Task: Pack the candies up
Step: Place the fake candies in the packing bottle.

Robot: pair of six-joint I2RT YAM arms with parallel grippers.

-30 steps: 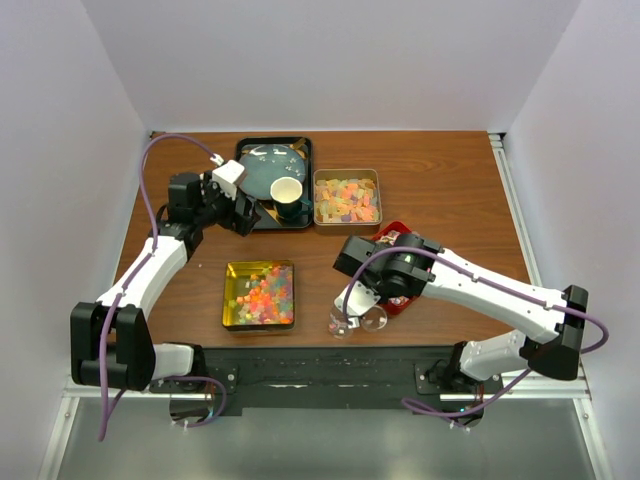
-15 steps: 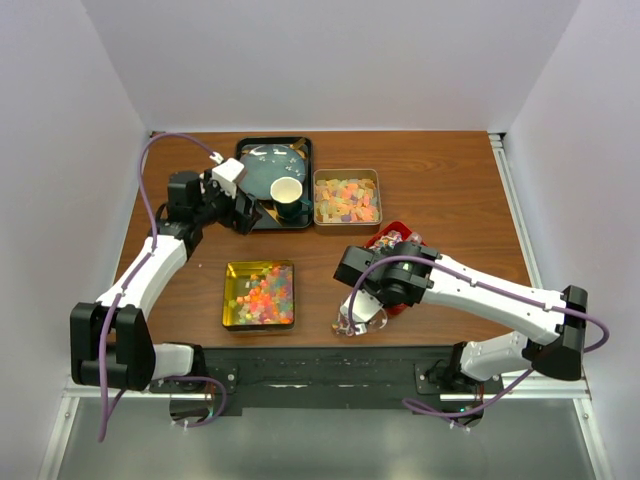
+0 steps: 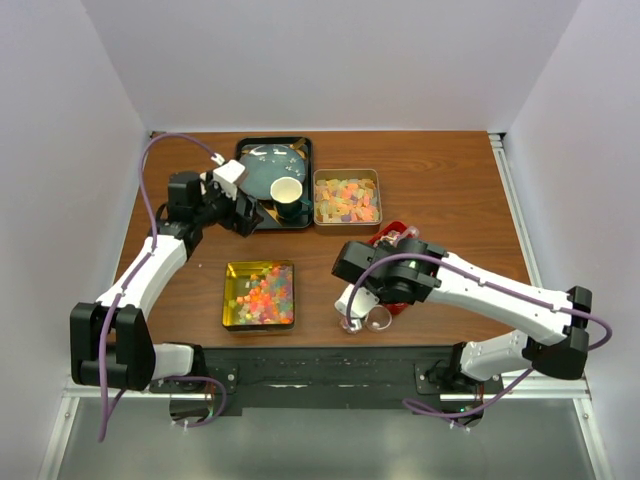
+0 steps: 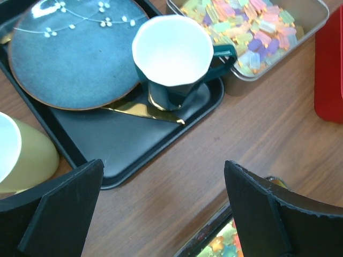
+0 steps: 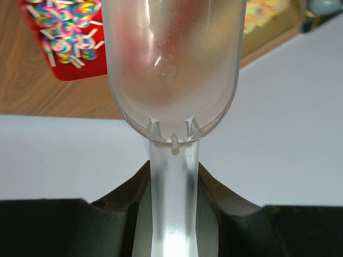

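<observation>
Bright star-shaped candies fill a gold tin at the front left. Pastel candies lie in a silver tin. Rainbow swirl lollipops sit in a red tray, mostly under the right arm. My right gripper is shut on the handle of a clear plastic scoop, held near the table's front edge; no candy shows in its bowl. My left gripper hangs open over bare wood beside the black tray.
The black tray carries a blue plate and a dark green cup with a white inside. A yellow cup shows at the left of the left wrist view. The gold tin's corner lies under the left gripper's right finger.
The right arm has shifted slightly near the front edge, the scoop swinging with it. The left arm has not moved.
</observation>
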